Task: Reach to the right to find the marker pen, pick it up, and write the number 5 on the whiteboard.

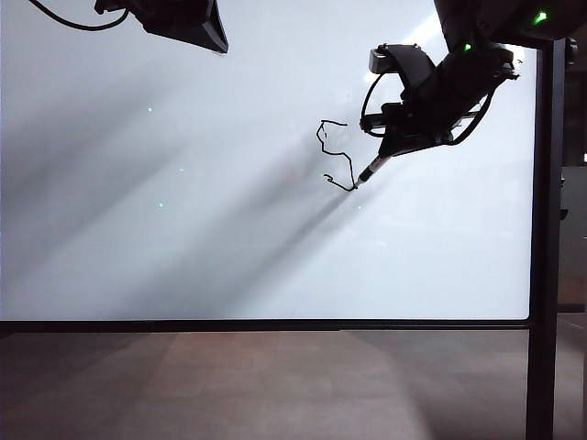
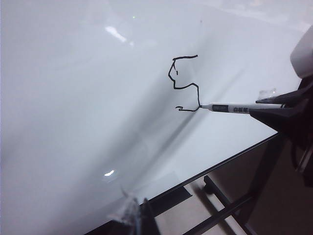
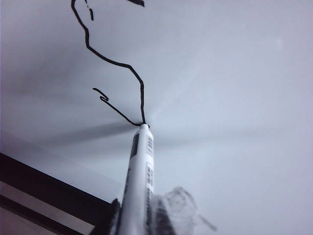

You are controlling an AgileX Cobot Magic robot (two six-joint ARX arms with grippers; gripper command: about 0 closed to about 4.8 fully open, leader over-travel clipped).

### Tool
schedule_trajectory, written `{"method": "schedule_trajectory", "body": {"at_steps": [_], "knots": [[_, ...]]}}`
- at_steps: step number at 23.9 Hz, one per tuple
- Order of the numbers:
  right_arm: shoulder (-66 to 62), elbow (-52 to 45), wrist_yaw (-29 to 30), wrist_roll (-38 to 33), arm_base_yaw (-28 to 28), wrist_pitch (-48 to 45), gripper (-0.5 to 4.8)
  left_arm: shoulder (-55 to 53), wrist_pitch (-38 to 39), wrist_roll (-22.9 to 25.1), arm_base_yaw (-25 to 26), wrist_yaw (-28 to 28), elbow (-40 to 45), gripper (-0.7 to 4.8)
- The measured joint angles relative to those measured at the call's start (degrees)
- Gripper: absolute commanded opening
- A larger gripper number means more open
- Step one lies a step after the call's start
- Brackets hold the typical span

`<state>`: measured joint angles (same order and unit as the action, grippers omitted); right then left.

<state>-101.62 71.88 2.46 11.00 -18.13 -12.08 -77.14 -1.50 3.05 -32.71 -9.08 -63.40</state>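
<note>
It looks like a robotics lab or test room. A large glossy whiteboard (image 1: 183, 229) in a thin black frame stands on a black upright post (image 1: 546, 275) over a plain grey floor (image 1: 275, 385), with two black robot arms reaching in from above, small green indicator lights glowing on the right one.

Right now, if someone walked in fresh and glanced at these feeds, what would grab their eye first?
The wobbly black number 5 right of the middle of the big whiteboard. Next, the right end effector reaching in from the upper right, shut on the marker pen, whose tip meets the digit's bottom stroke. The left end effector hangs dark at the top left, away from the writing.
</note>
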Motion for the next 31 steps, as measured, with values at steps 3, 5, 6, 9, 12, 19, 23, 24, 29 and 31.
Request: {"method": "schedule_trajectory", "body": {"at_steps": [3,5,6,9,12,19,23,24,29,31], "knots": [[0.0,0.0,0.0,0.0,0.0,0.3,-0.06,0.0,0.0,0.0,0.0,0.0,0.0,-0.04],[0.2,0.0,-0.1,0.0,0.0,1.2,-0.05,0.0,0.0,0.0,0.0,0.0,0.0,-0.04],[0.6,0.0,-0.3,0.0,0.0,1.8,-0.05,0.0,0.0,0.0,0.0,0.0,0.0,-0.04],[4.0,0.0,-0.7,0.0,0.2,4.9,-0.06,0.0,0.0,0.0,0.0,0.0,0.0,-0.04],[8.7,0.0,0.0,0.0,0.3,6.1,-0.06,0.0,0.0,0.0,0.0,0.0,0.0,-0.04],[22.5,0.0,0.5,-1.3,-0.3,12.2,-0.05,0.0,0.0,0.0,0.0,0.0,0.0,-0.04],[30.8,0.0,0.5,-3.5,-0.3,19.4,-0.06,0.0,0.0,0.0,0.0,0.0,0.0,-0.04],[32.9,0.0,0.4,-3.7,-0.3,20.9,-0.06,0.0,-0.1,0.0,0.0,0.0,0.0,-0.04],[43.1,-2.3,-1.0,-3.9,-0.1,23.6,-0.06,0.0,-4.9,0.0,0.0,0.0,0.0,-0.05],[47.2,-3.8,-1.2,-4.6,-0.1,24.2,-0.06,0.3,-6.5,-0.1,0.0,-0.5,0.0,-0.04]]}}
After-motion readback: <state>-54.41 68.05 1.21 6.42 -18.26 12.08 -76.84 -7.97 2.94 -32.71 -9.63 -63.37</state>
